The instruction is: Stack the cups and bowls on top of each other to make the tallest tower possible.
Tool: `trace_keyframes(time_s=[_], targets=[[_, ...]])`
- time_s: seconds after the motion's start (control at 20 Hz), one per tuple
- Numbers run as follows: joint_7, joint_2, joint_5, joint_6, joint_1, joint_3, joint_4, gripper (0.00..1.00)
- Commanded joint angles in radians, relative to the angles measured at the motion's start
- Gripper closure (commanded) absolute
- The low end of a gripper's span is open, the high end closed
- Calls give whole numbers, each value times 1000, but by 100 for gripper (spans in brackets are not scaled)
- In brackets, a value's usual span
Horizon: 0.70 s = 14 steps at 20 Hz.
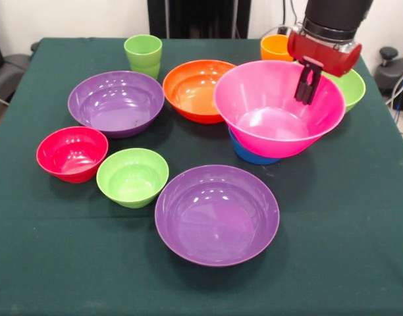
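Green cloth (346,263) over table, white wall (70,16)

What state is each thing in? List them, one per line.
pink bowl: tilted, resting on the blue bowl
blue bowl: under the pink bowl
gripper: at the pink bowl's rim
near purple bowl: upright, empty
far purple bowl: upright, empty
green cup: upright
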Motion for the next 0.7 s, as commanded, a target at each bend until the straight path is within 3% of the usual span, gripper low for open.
trace_keyframes(time_s=[0.05, 0.45, 0.7], targets=[[22, 83, -29, -88, -51, 109, -34, 100], [-24, 121, -64, -132, -110, 144, -13, 100], [-15, 190, -85, -217, -112, 137, -21, 100]])
